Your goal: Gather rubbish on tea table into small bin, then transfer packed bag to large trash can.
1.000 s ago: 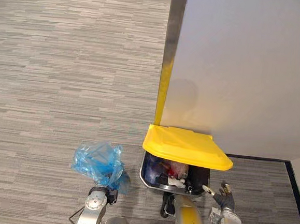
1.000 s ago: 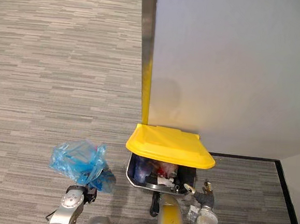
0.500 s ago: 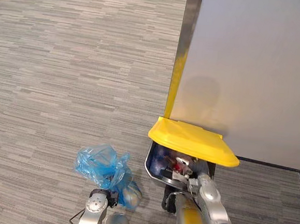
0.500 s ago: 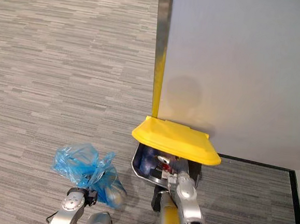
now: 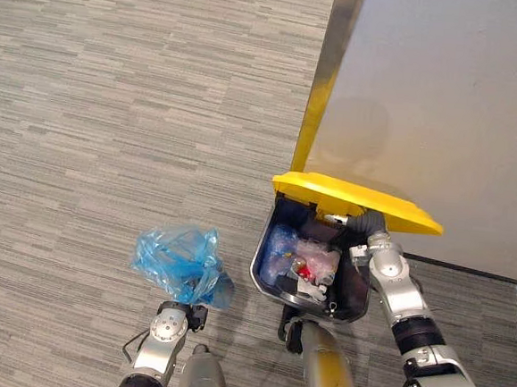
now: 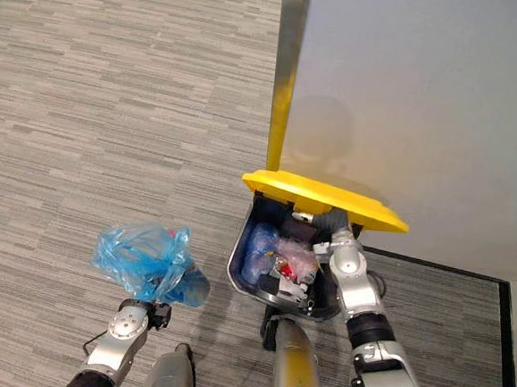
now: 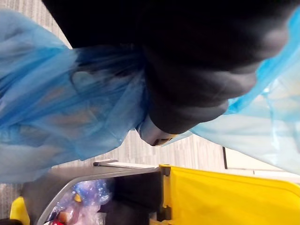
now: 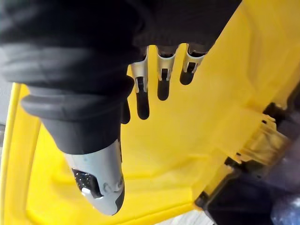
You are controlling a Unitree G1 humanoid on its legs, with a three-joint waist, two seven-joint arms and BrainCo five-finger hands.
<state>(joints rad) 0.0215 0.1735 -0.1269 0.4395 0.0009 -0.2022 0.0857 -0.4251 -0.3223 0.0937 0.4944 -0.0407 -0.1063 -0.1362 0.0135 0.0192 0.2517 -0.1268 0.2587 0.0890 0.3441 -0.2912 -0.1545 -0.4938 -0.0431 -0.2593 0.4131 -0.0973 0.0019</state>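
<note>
A dark large trash can [image 5: 260, 270] with a yellow lid [image 5: 356, 199] stands against the wall, with several pieces of rubbish inside. My right hand [image 5: 368, 229] is under the lid; its straight fingers [image 8: 162, 75] press on the yellow underside [image 8: 187, 140] and hold it tilted up. Left of the can, my left hand [image 7: 187, 70] is shut on the bunched neck of a crumpled blue bag [image 5: 177, 263], which is above the carpet. The bag [image 7: 56, 108] wraps around that hand, and the can's lid [image 7: 225, 197] shows just past it.
A pale wall [image 5: 445, 101] with a metal edge strip [image 5: 326, 73] rises right behind the can. A black baseboard [image 5: 476, 269] runs to the right. Grey carpet [image 5: 113, 101] stretches to the left and ahead.
My right hand rose from beside the can, went under the lid and lifted it, so the can stands wider open. The left hand still holds the blue bag. The camera shifted.
</note>
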